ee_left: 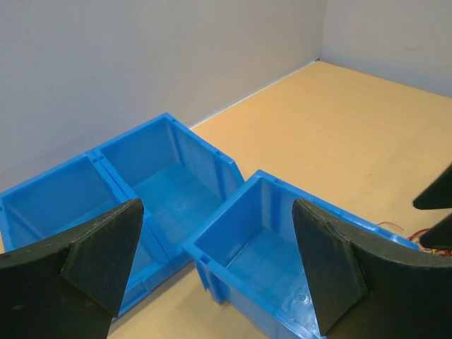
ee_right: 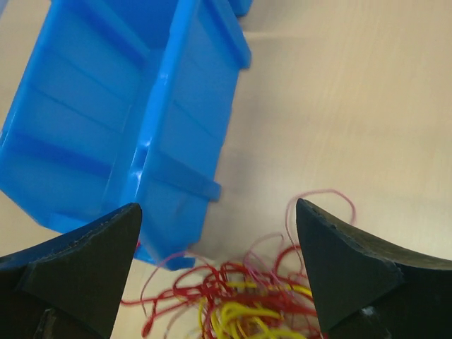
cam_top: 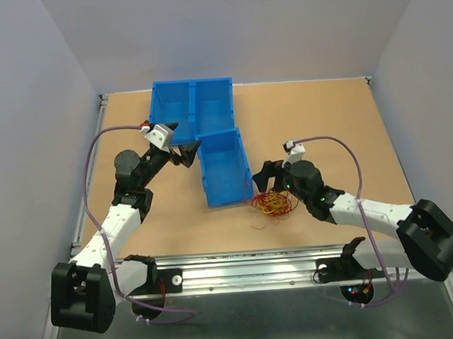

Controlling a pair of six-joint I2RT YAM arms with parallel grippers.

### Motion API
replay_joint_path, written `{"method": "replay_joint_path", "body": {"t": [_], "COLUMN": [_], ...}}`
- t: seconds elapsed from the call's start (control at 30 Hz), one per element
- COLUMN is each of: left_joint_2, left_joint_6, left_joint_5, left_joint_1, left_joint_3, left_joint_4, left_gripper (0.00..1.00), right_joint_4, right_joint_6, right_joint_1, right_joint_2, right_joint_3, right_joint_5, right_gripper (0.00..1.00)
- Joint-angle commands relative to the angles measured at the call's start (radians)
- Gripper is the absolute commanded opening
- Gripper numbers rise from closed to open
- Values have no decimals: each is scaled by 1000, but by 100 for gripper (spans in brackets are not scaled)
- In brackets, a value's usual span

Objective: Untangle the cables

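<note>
Cables (cam_top: 272,204) lie in one tangled heap on the tan table (cam_top: 339,124), just beside the near right corner of the front blue bin (cam_top: 225,168). Red strands make up most of the heap and yellow strands are bunched at its centre. In the right wrist view, thin red and pink loops stray outward across the table, some reaching the bin's corner. The right gripper (cam_top: 264,176) is positioned over the far edge of the heap, close to the right wall of the front bin. Its jaws stand wide apart, and the wrist view shows the heap between the two dark fingers (ee_right: 78,282). Whether the fingertips touch the strands cannot be determined. Two further blue bins (cam_top: 173,111) stand side by side at the far side of the table, against the far end of the front bin. The left gripper (cam_top: 185,153) is located at the far left corner of the front bin, near where the three bins meet. Its jaws are likewise wide apart, and it is well apart from the cables.
</note>
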Motion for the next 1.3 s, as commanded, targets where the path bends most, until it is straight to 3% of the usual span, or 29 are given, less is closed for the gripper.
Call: {"method": "replay_joint_path", "body": {"t": [0.0, 0.4, 0.67, 0.8, 0.9, 0.93, 1.0, 1.03, 1.07, 1.27], "left_joint_2": [-31, -25, -26, -30, -31, -30, -31, -31, -33, -34], "left_joint_6": [57, 70, 76, 76, 80, 82, 84, 82, 84, 88], "left_joint_5": [-29, -40, -43, -46, -45, -45, -43, -43, -45, -45], "left_joint_1": [-21, -30, -36, -38, -39, -39, -41, -42, -41, -48], "left_joint_3": [23, 23, 23, 22, 23, 23, 23, 25, 25, 25], "left_joint_4": [21, 18, 15, 12, 10, 9, 9, 7, 7, 3], "left_gripper": [98, 98, 98, 98, 98, 98, 98, 98, 98, 98], "right_joint_4": [-22, -68, -131, -190, -223, -230, -248, -253, -257, -282], "right_joint_6": [-70, -83, -61, -29, -12, -9, 3, 5, 8, 36], "right_joint_1": [41, 56, 120, 142, 145, 145, 143, 145, 145, 143], "right_joint_2": [67, 234, 355, 398, 395, 390, 355, 335, 314, 65], "right_joint_3": [165, 320, 459, 501, 496, 490, 458, 458, 421, 259], "right_joint_5": [55, 52, 173, 276, 332, 345, 380, 386, 391, 469], "right_gripper": [95, 82, 80, 66, 48, 42, 17, 17, 7, 1]}}
